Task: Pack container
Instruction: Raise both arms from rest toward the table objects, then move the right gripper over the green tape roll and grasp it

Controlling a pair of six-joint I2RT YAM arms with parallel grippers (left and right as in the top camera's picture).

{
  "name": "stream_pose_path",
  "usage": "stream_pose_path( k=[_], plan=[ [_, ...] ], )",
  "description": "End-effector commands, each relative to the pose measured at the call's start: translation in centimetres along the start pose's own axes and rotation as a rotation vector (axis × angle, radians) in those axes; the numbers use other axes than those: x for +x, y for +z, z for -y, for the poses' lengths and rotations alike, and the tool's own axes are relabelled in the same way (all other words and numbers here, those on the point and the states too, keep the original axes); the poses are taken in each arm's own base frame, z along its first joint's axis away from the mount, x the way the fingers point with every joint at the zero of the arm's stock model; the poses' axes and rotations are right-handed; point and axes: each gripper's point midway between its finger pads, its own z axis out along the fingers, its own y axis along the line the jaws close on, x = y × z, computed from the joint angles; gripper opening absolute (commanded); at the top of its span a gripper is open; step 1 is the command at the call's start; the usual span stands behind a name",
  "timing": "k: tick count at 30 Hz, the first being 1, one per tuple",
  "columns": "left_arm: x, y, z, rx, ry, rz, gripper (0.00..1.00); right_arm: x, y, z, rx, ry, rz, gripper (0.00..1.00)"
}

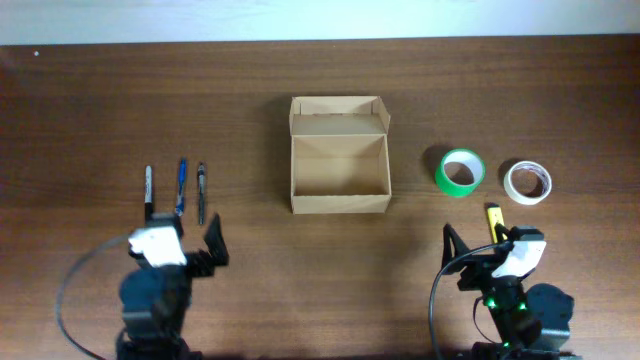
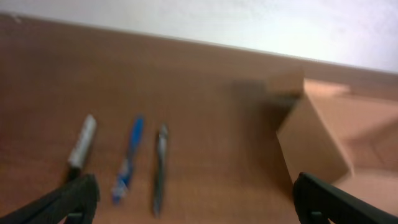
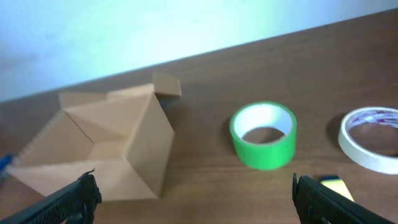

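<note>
A dark brown wooden table (image 1: 90, 100) runs to a pale wall (image 1: 320, 18) at its far edge. The container (image 1: 339, 160) sits open at centre, with three pens (image 1: 181, 190) to its left and a green tape roll (image 1: 460, 172) and a white tape roll (image 1: 527, 182) to its right. The left gripper (image 2: 196, 193) and right gripper (image 3: 194, 190) hang near, fingers spread, empty.

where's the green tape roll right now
In the overhead view the green tape roll lies flat on the robot's right side, between the container and the white tape roll, touching neither.

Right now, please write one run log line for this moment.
box open, empty | left gripper open | right gripper open | nothing packed
</note>
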Motion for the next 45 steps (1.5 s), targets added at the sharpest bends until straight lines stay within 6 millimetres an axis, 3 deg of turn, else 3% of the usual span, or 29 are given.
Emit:
stream_pose_path(
  k=[1,5,7,12,15,19,22,27,29,31,35,45],
  plan=[
    [-5.2,1.7,-1.9,-0.100,0.103,-0.077,0.99,-4.0,-0.4,-1.8,-0.038,0.083,-0.022,0.99],
    [-8.0,5.6,-3.8,-0.155,0.111,-0.209,0.99,-8.2,0.3,-2.5,-0.014,0.028,-0.139,0.99],
    [-10.0,8.2,-4.1,-0.153,0.127,-0.235,0.99,-11.5,0.9,-3.1,-0.005,-0.029,-0.238,0.99],
    [-12.7,12.6,-4.3,-0.140,0.121,-0.268,0.99,-16.4,2.0,-4.3,-0.013,-0.045,-0.431,0.99],
    [-12.6,15.0,-4.4,-0.128,0.112,-0.323,0.99,-18.0,3.8,-3.6,0.028,-0.026,-0.523,0.99],
    [-10.2,16.5,-4.8,-0.118,0.100,-0.408,0.99,-18.6,7.6,-1.7,0.109,0.023,-0.590,0.99],
    [-8.9,17.1,-5.0,-0.119,0.095,-0.446,0.99,-17.1,10.5,1.2,0.220,0.038,-0.690,1.00],
    [-6.8,16.7,-5.2,-0.121,0.085,-0.528,0.99,-11.0,14.4,4.5,0.299,0.092,-0.917,0.97],
    [-6.5,16.5,-5.2,-0.122,0.083,-0.541,0.99,-8.7,15.4,5.8,0.323,0.112,-0.992,0.91],
    [-6.5,16.5,-5.2,-0.121,0.083,-0.542,0.99,-6.4,16.1,7.4,0.353,0.133,-1.065,0.85],
    [-6.5,16.5,-5.2,-0.122,0.083,-0.542,0.99,-3.2,17.0,9.3,0.391,0.152,-1.158,0.84],
    [-6.5,16.5,-5.2,-0.122,0.083,-0.542,0.99,2.3,17.3,12.0,0.465,0.135,-1.295,0.81]
  ],
)
